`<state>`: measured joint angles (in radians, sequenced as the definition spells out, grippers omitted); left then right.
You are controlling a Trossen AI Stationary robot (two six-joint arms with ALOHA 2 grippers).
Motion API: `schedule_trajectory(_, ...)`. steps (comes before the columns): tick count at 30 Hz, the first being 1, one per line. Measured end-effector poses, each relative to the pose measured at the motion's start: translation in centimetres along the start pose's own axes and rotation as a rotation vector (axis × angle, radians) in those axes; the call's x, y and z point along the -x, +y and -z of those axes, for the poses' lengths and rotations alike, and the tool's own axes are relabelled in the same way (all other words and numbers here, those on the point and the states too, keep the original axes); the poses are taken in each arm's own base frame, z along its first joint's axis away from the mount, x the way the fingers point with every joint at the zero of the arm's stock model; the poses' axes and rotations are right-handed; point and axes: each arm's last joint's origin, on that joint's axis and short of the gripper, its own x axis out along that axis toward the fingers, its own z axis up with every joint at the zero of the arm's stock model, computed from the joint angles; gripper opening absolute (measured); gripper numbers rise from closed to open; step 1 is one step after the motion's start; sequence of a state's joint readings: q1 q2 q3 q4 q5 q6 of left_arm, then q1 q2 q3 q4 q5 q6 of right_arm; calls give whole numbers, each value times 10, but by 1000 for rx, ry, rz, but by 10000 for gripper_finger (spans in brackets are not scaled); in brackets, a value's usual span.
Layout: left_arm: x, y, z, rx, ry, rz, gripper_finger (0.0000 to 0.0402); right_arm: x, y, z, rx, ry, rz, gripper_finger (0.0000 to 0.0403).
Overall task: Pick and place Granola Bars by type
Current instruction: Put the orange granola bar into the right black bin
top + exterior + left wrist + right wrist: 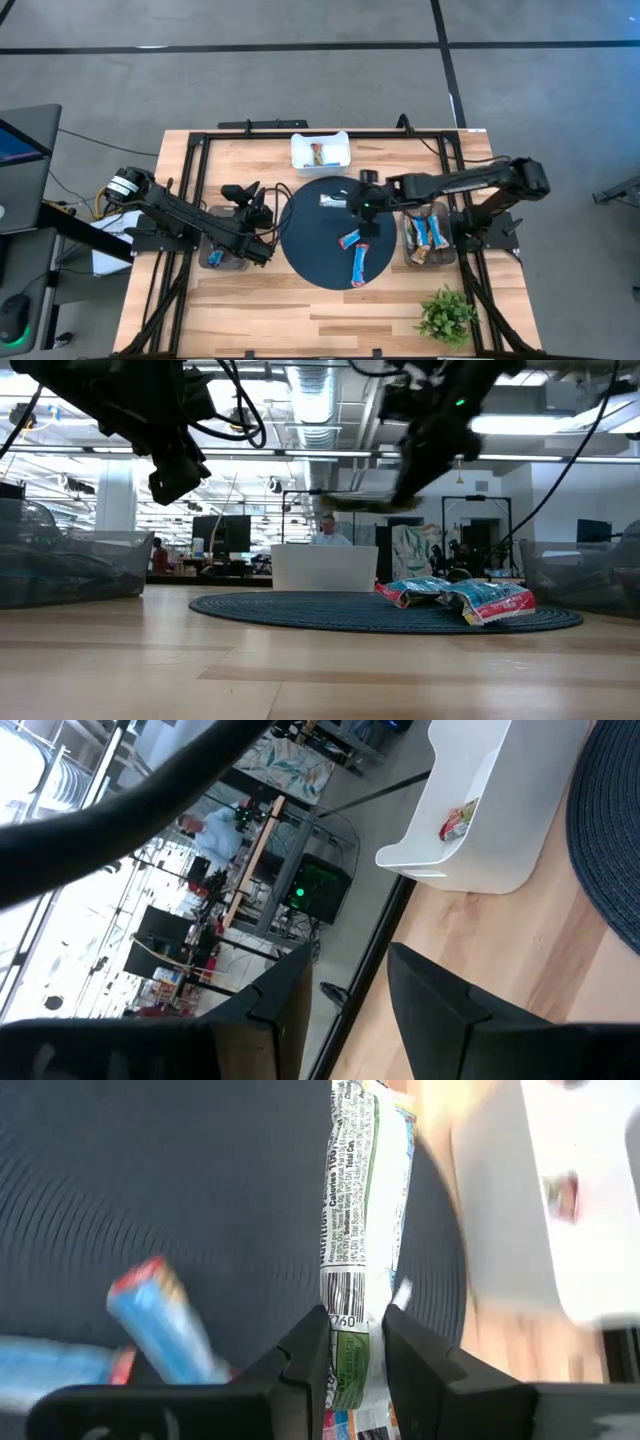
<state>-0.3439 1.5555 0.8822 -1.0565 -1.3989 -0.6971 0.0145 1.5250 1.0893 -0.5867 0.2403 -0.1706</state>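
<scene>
From above we see a wooden table [330, 300] with a dark round mat [305, 250]; two blue bars [354, 252] lie on it. The right gripper [352, 203], over the mat, is clamped on a white-green bar [357, 1220]. The left gripper [345, 995] hangs near the white tray [480, 810], its fingers apart.

On my mat [310, 240]: two blue bars [349, 240], one white bar [358, 1210] in my right jaws; three bins [320, 150].
</scene>
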Motion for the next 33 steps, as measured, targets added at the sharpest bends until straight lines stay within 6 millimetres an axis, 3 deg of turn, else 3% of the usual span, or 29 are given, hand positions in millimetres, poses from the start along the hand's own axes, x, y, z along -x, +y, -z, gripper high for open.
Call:
schedule_trajectory(9, 0, 1, -1, -4, -17, -22, 128, 45, 29, 23, -124, 140, 15, 71)
schedule_trajectory(23, 0, 4, -3, -7, -105, -132, 128, 77, 83, 70, -394, 466, 142, 71)
schedule_trajectory(33, -8, 4, -4, 16, -63, -130, 128, 107, 114, 96, -567, 511, 304, 71)
